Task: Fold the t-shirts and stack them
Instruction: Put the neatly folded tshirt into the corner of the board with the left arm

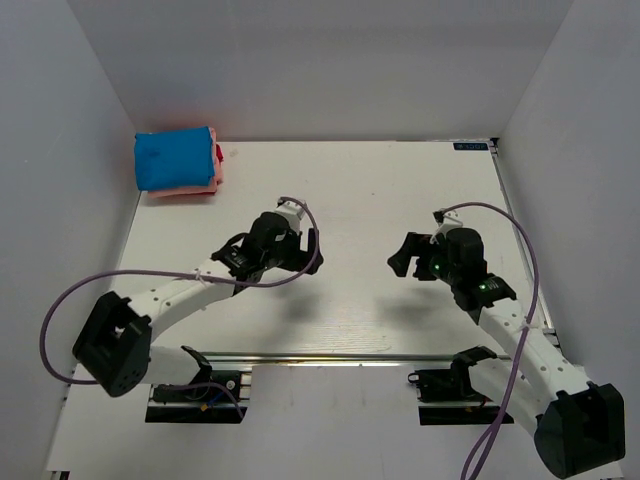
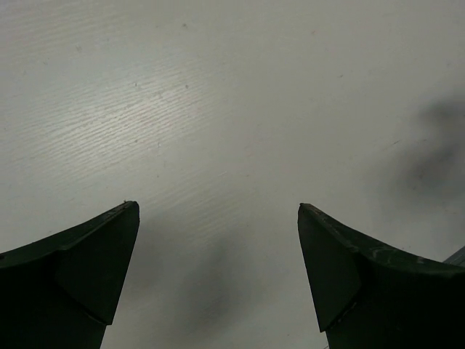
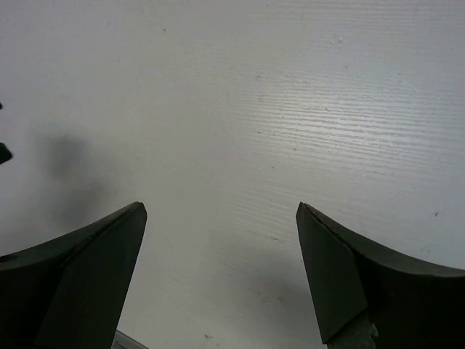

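Note:
The bright blue t-shirt (image 1: 176, 158) lies folded on top of the folded salmon-pink t-shirt (image 1: 190, 187) at the table's far left corner, seen only in the top view. My left gripper (image 1: 303, 247) is open and empty over the bare middle of the table, well right of and nearer than the stack. My right gripper (image 1: 407, 257) is open and empty over the table's right half. In the left wrist view the left gripper (image 2: 218, 211) frames only bare white table. In the right wrist view the right gripper (image 3: 221, 209) also frames only bare table.
The white table (image 1: 370, 200) is enclosed by grey walls at the left, back and right. A small red patch (image 1: 219, 153) shows at the stack's right edge. A metal rail (image 1: 330, 357) runs along the near edge by the arm bases.

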Robot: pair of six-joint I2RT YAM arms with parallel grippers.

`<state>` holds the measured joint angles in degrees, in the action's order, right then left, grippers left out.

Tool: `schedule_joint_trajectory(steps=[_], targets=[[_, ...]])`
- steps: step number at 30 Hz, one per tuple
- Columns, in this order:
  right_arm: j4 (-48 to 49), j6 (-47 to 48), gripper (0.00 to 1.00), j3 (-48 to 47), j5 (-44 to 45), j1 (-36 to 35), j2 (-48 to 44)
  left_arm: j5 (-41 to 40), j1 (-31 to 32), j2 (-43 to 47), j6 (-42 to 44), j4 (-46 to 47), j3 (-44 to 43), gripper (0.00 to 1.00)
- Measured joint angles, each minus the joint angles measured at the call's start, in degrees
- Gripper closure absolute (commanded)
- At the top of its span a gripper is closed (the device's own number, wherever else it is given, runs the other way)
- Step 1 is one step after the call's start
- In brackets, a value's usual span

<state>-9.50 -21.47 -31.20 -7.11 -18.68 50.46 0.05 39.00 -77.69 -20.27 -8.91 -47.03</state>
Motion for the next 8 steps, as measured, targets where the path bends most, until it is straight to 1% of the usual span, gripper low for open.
schedule_joint_trajectory(steps=[5, 8], targets=[[-0.44, -0.61, 0.10, 1.57, 0.57, 0.00, -1.99, -3.56, 2.10, 8.66, -0.39, 1.77, 1.62, 0.00], [-0.31, -0.57, 0.10, 2.08, 0.57, 0.00, -3.21, -4.72, 2.67, 11.23, -0.37, 2.86, 1.68, 0.00]])
